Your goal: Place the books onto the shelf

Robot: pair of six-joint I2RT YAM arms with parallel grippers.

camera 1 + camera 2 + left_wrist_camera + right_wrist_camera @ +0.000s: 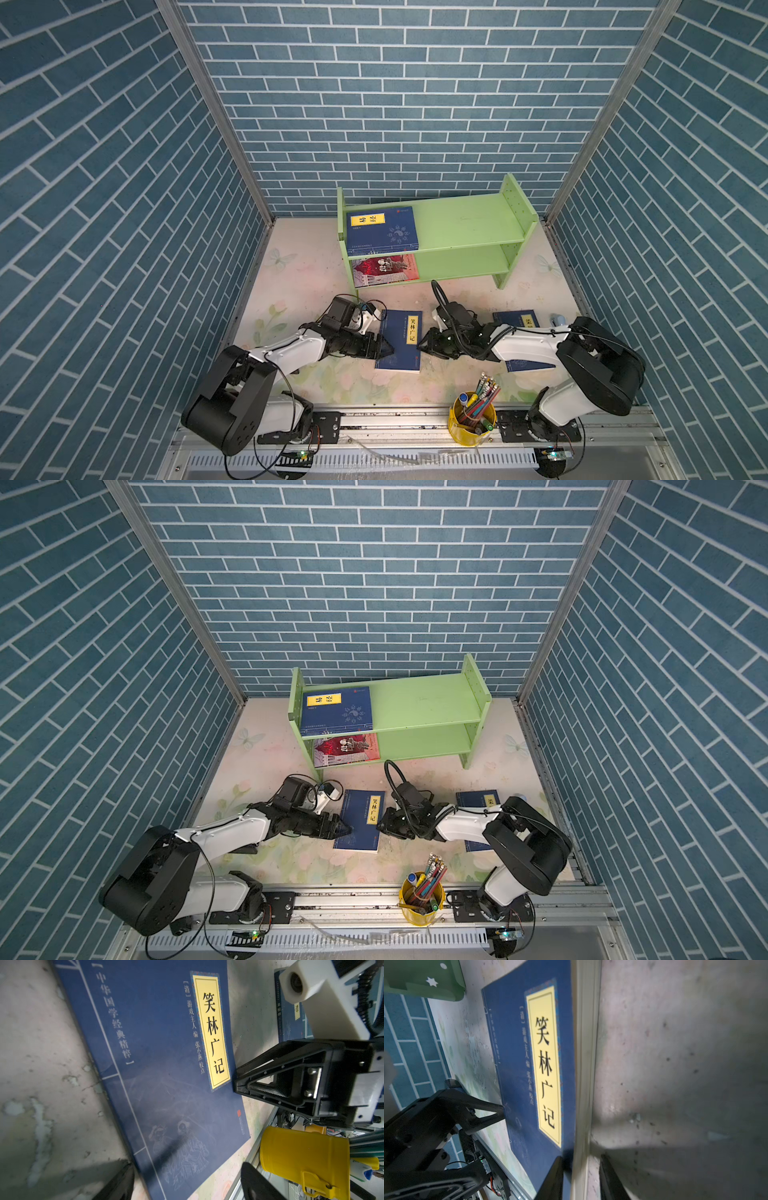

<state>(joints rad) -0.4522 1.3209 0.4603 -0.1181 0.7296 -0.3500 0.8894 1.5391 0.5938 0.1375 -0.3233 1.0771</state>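
- Closest to the front rail is the yellow metal pen cup, stuffed with pens and coloured pencils.
- Just behind it, a dark navy paperback with a yellow title label lies flat and face up on the pale floral table mat, right between the two arms.
- The left gripper sits low at that book's left edge. Its jaws are wide apart and aren't holding anything. In the right wrist view its two fingers are spread just at the cover's edge.
- The right gripper is at the opposite edge, the page side. Its jaws are only a little apart and sit either side of that edge, with a gap showing, so it doesn't look clamped.
- A second dark navy paperback lies flat on the mat, mostly hidden under the right arm.
- Furthest back is the light-green wooden two-tier shelf, up near the brick-pattern wall.
- Another navy paperback with a yellow label lies flat at the left end of its top tier.
- The red-and-grey illustrated paperback lies on the lower tier right below it. The rest of both tiers is bare green wood.
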